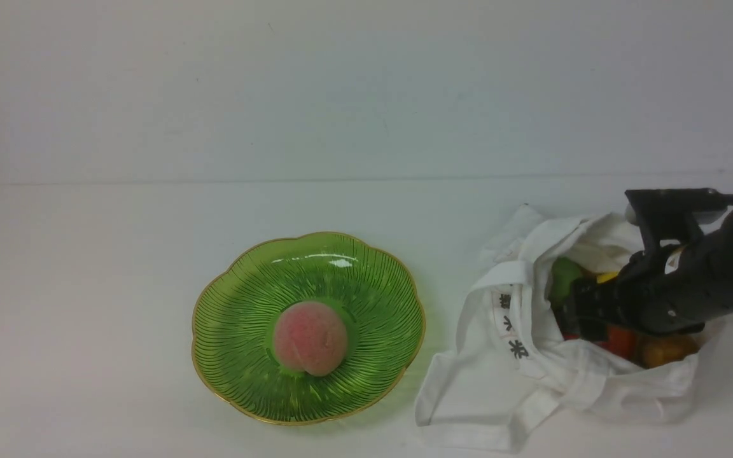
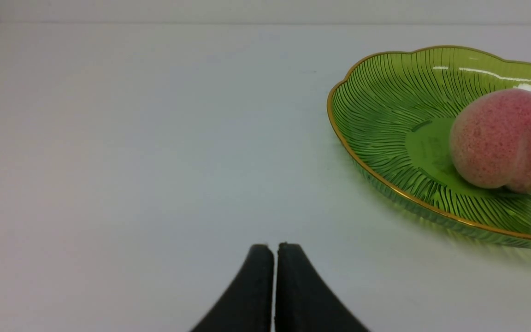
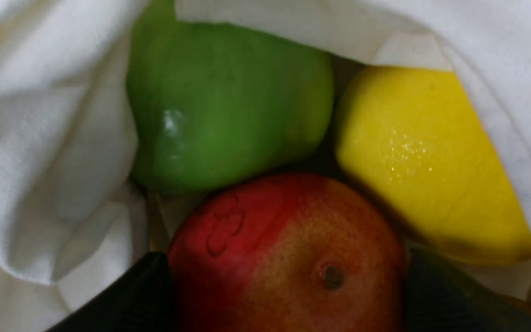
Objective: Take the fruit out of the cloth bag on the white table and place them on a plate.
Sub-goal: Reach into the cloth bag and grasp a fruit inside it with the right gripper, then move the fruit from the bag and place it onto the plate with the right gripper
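Note:
The cloth bag lies open on the white table at the right. Inside it are a green fruit, a yellow one, a red apple and a brown one. My right gripper is inside the bag. In the right wrist view its fingers touch both sides of the red apple, with the green fruit and the yellow fruit beyond. The pink peach sits in the green plate. My left gripper is shut and empty above the table, beside the plate.
The bag's strap handles trail toward the table's front edge, close to the plate's right rim. The pale wall rises behind the table's back edge. The bag's cloth folds closely around the fruit.

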Robot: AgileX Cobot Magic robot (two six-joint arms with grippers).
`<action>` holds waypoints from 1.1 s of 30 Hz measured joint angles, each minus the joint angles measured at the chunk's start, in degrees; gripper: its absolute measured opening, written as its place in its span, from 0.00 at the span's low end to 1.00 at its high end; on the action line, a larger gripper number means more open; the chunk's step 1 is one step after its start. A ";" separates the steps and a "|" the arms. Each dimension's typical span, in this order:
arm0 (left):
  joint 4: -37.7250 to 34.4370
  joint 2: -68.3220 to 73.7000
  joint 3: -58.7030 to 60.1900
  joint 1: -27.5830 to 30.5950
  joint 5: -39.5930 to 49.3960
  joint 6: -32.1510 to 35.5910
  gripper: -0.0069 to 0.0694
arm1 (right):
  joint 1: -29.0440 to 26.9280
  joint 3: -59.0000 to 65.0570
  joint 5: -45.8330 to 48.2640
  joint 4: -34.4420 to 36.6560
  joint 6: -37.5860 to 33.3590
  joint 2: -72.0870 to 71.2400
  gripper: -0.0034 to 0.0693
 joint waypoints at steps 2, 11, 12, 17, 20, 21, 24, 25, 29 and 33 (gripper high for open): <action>0.00 0.00 0.00 0.00 0.00 0.00 0.08 | 0.00 -0.70 1.39 -0.07 0.00 0.12 0.85; 0.00 0.00 0.00 0.00 0.00 0.00 0.08 | 0.00 -4.83 10.19 -0.43 -2.09 -2.22 0.85; 0.00 0.00 0.00 0.00 0.00 0.00 0.08 | 0.00 -5.20 10.75 -0.43 -2.09 -3.18 0.85; 0.00 0.00 0.00 0.00 0.00 0.00 0.08 | 0.00 -7.21 12.78 -0.43 -2.14 -9.93 0.85; 0.00 0.00 0.00 0.00 0.00 0.00 0.08 | 0.00 -8.15 14.04 -0.13 -2.14 -13.20 0.85; 0.00 0.00 0.00 0.00 0.00 0.00 0.08 | 0.00 -8.41 14.18 0.73 -2.14 -14.28 0.85; 0.00 0.00 0.00 0.00 0.00 0.00 0.08 | 0.00 -8.81 14.16 4.46 -2.88 -16.13 0.85; 0.00 0.00 0.00 0.00 0.00 0.00 0.08 | 0.00 -9.08 14.10 6.97 -3.77 -16.62 0.85; 0.00 0.00 0.00 0.00 0.00 0.00 0.08 | 0.84 -9.23 13.65 21.41 -13.70 -16.31 0.85; 0.00 0.00 0.00 0.00 0.00 0.00 0.08 | 6.51 -9.23 10.24 35.57 -28.72 -11.90 0.85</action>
